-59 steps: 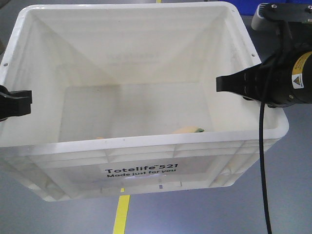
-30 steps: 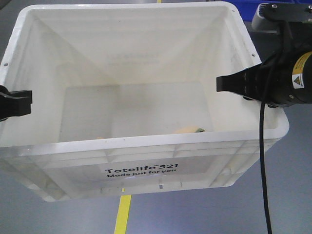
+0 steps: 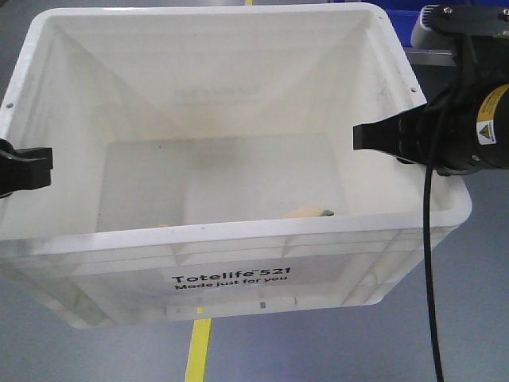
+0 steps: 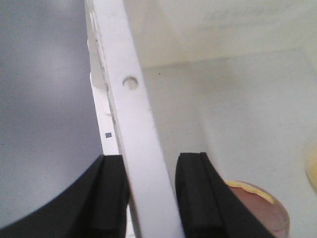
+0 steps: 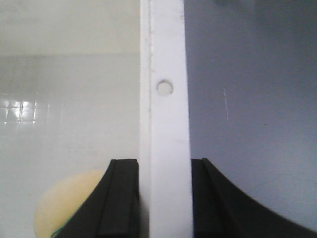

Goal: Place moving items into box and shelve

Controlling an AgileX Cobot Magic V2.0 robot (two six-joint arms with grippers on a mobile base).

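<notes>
The large white rectangular plastic crate (image 3: 238, 235) is showing "Totelife 521 Made just for you". The left hand (image 4: 151, 196) and right hand (image 5: 163, 198) are clamping its opposite rims.

- A smooth grey floor (image 3: 334, 350) stretched beneath everything.
- A yellow line (image 3: 197, 350) ran along the floor and disappeared under the near side of the crate.
- A large white rectangular plastic crate (image 3: 238, 237) with a ribbed rim hung over that line; whether its base touched the floor could not be told.
- On the crate's bottom, by the near wall, lay a pale yellow-tan round lump with a green edge (image 3: 306, 212).
- A greyish-pink round lump (image 4: 257, 208) lay apart from it, toward the left side.
</notes>
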